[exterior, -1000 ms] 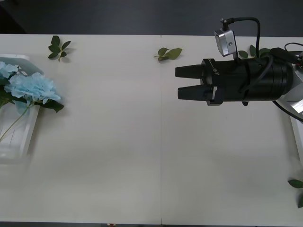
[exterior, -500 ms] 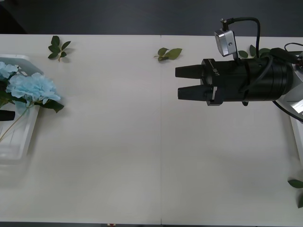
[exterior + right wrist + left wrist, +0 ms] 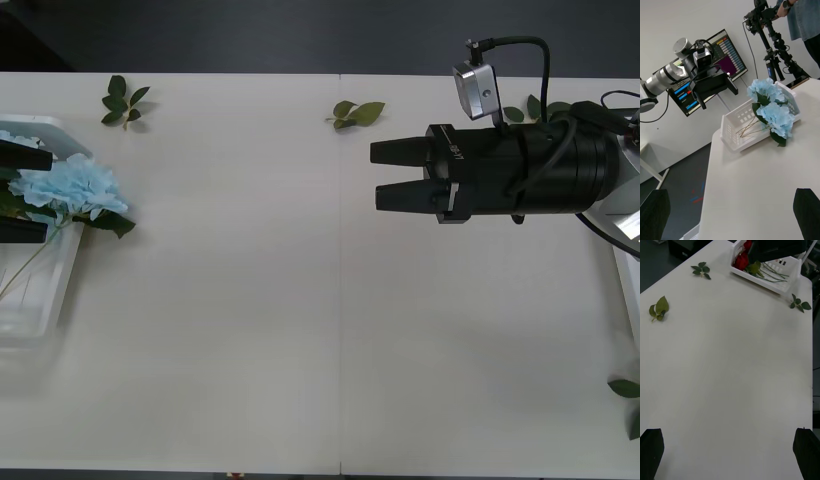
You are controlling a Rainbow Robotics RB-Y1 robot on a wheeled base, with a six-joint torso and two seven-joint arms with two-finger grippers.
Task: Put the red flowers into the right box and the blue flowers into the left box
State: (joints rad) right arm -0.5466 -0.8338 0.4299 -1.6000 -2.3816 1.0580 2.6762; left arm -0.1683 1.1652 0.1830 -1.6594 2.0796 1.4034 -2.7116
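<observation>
Front view showed the blue flowers (image 3: 68, 187) lying in the left box (image 3: 45, 300) at the table's (image 3: 300, 300) left edge, heads spilling over the rim toward mid-table and stems running back along the box, with the left gripper (image 3: 20, 192) spread open above them. They looked light, soft and crushable, best taken by the thin stiffer stems. The right gripper (image 3: 390, 175) hung parted and empty near the right box (image 3: 769, 272), where the red flowers (image 3: 742, 259) lay.
</observation>
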